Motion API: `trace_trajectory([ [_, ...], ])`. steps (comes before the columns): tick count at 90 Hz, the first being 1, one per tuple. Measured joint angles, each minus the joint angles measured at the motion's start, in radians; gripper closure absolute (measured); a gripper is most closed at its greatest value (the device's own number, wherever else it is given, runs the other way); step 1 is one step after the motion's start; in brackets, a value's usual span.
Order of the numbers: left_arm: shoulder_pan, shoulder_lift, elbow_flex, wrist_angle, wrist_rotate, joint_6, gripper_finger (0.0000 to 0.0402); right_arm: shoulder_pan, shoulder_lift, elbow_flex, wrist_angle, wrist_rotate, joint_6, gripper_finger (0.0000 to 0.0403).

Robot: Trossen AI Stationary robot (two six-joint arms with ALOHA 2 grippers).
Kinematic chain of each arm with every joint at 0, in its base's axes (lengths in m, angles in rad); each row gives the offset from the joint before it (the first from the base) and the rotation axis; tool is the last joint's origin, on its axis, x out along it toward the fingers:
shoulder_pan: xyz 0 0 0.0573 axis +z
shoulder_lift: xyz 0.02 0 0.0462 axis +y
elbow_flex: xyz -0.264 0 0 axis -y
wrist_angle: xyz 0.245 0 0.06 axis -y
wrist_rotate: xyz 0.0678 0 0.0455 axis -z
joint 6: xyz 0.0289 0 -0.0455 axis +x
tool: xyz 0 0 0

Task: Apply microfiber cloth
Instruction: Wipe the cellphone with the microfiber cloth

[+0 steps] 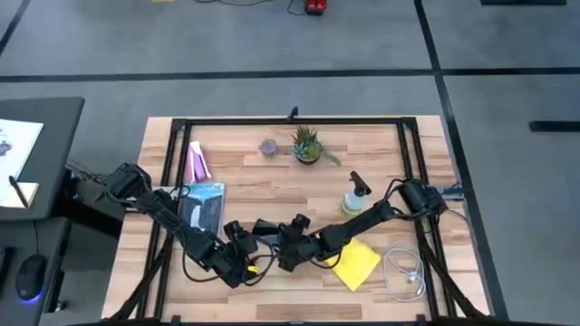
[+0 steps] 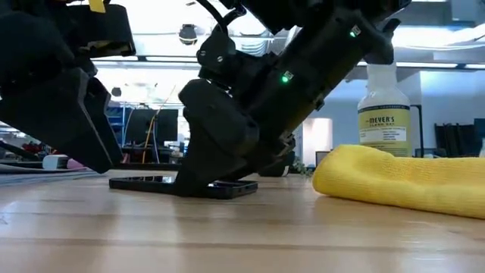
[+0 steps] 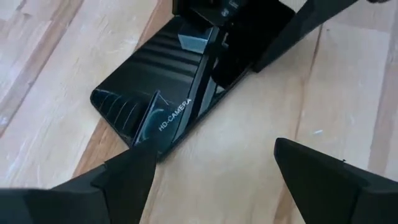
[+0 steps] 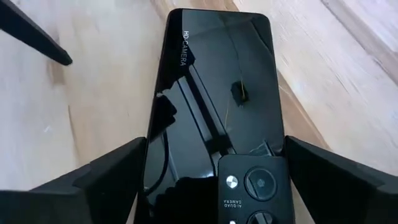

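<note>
One flat black glass-faced smartphone (image 4: 211, 106) lies on the pale wooden table (image 1: 272, 186), and everything else is placed from it. Two dark grippers meet over it. The right gripper (image 4: 214, 180) hangs low above the phone with its two fingers (image 4: 106, 180) against the phone's long edges, gripping it. The left gripper (image 3: 214, 171) sits just beside the phone's end, its two fingers (image 3: 118, 180) released and empty. One bright yellow microfiber cloth (image 1: 356, 264) lies in a soft heap on the table near the phone, beyond the right gripper, untouched. One spray bottle (image 2: 384, 114) stands behind the cloth. One small potted plant (image 1: 307, 145) stands well apart from the phone.
</note>
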Motion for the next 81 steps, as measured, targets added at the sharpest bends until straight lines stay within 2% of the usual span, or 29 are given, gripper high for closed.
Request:
trace_trajectory([
  [11, -0.012, 0.0, 0.0, 0.005, -0.011, 0.123, 0.0094, 0.0, 0.0, 0.0, -0.015, -0.009, -0.001, 0.0083],
  [32, -0.039, 0.0, 0.012, 0.007, -0.096, 0.355, 0.0094, 0.017, -0.023, -0.003, -0.046, -0.036, -0.015, 0.0083],
  [57, -0.035, 0.0, 0.019, 0.057, -0.114, 0.604, 0.0094, 0.017, -0.133, -0.013, -0.138, -0.159, -0.029, 0.0089],
  [59, -0.033, 0.0, 0.019, 0.065, -0.114, 0.62, 0.0094, 0.015, -0.141, -0.013, -0.128, -0.174, -0.039, 0.0096],
  [62, -0.028, 0.0, 0.019, 0.076, -0.115, 0.638, 0.0094, 0.008, -0.153, -0.01, -0.125, -0.203, -0.039, 0.0134],
  [65, -0.023, 0.0, 0.019, 0.086, -0.115, 0.653, 0.0094, 0.001, -0.159, -0.011, -0.123, -0.225, -0.041, 0.0156],
  [81, 0.002, 0.0, 0.011, 0.143, -0.115, 0.72, 0.0094, -0.036, -0.164, -0.012, -0.113, -0.294, -0.044, 0.0214],
])
